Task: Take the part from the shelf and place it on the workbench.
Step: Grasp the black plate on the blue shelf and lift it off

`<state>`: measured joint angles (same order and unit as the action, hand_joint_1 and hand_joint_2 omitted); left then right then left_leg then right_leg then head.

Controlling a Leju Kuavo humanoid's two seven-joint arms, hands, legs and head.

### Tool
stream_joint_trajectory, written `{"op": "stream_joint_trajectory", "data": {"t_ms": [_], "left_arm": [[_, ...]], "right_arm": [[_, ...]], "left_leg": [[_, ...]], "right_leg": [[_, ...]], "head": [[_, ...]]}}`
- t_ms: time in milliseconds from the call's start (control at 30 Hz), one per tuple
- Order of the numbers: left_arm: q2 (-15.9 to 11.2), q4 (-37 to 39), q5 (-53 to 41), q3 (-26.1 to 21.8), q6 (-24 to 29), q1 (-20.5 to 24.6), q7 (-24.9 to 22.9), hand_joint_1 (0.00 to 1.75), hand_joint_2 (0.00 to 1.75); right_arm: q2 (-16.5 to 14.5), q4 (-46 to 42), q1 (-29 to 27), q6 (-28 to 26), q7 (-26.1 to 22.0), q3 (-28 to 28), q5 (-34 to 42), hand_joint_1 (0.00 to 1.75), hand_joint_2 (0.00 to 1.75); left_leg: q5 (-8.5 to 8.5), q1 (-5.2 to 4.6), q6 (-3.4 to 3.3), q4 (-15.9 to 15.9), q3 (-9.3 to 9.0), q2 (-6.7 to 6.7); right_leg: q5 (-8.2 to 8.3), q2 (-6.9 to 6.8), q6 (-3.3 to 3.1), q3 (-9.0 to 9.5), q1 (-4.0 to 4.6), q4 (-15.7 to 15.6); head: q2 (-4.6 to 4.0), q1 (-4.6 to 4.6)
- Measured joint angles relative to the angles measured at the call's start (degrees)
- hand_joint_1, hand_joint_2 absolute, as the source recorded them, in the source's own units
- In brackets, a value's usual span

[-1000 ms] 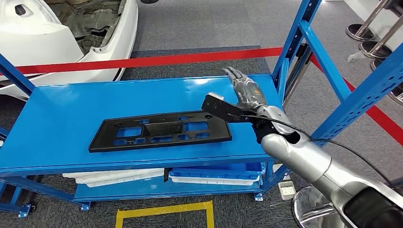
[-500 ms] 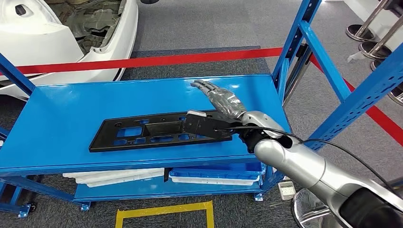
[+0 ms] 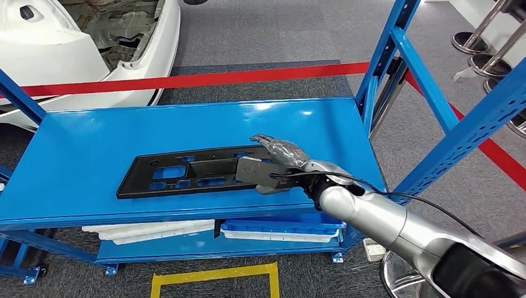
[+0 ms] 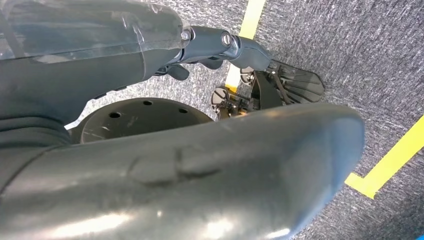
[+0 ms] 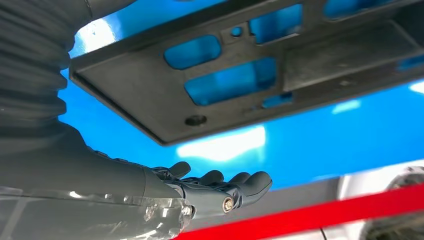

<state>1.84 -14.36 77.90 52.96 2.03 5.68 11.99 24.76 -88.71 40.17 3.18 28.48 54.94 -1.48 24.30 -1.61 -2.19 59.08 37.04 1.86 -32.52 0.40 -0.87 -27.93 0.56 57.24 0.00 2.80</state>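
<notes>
Blue shelf (image 3: 93, 149) boards fill your head view, with the black part (image 3: 186, 171) lying flat on the top board. Your right robot hand (image 3: 279, 152) has dropped lower and nearer since 1 second ago and now sits over the part's right end, fingers stretched out flat, holding nothing. Behind the shelf runs a red barrier belt (image 3: 205, 79) beside a white car body (image 3: 80, 49).

From the right wrist, you see the part (image 5: 235, 75) close to the extended fingers (image 5: 235, 187), a gap between them.

From the left wrist, you see the left robot hand (image 4: 220, 42) over grey carpet (image 4: 370, 65); it is wide open.
</notes>
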Motion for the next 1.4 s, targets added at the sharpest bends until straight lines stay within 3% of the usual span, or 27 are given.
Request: {"op": "stream_joint_trajectory", "data": {"t_ms": [467, 933, 1400], "left_arm": [[0.0, 0.0, 1.44, 0.78, -0.03, 0.06, 0.22, 0.0, 0.0], [0.0, 0.0, 1.92, 0.83, -0.08, -0.01, 0.24, 0.0, 0.0], [0.0, 0.0, 3.24, 2.12, -0.03, -0.01, 0.63, 0.0, 0.0]], "right_arm": [[-0.82, 5.19, 3.0, 5.1, 1.93, 3.94, 1.84, 0.0, 1.75], [-2.97, 10.15, 4.55, 5.54, 1.21, 8.29, 0.27, 0.0, 1.75], [-3.04, 12.63, 4.51, 4.18, 1.22, 9.49, -10.56, 0.0, 1.75]], "left_leg": [[0.01, 0.01, 0.01, -0.01, 0.0, 0.0], [0.01, 0.01, 0.02, -0.01, 0.0, 0.0], [0.01, 0.01, 0.02, 0.01, -0.01, 0.0]], "right_leg": [[0.0, 0.0, -0.01, 0.0, 0.01, 0.0], [-0.01, 0.0, -0.02, 0.0, 0.0, 0.0], [-0.01, 0.01, -0.02, -0.01, -0.01, 0.0]], "head": [[0.0, -0.01], [0.01, 0.0], [0.01, 0.0]]}}
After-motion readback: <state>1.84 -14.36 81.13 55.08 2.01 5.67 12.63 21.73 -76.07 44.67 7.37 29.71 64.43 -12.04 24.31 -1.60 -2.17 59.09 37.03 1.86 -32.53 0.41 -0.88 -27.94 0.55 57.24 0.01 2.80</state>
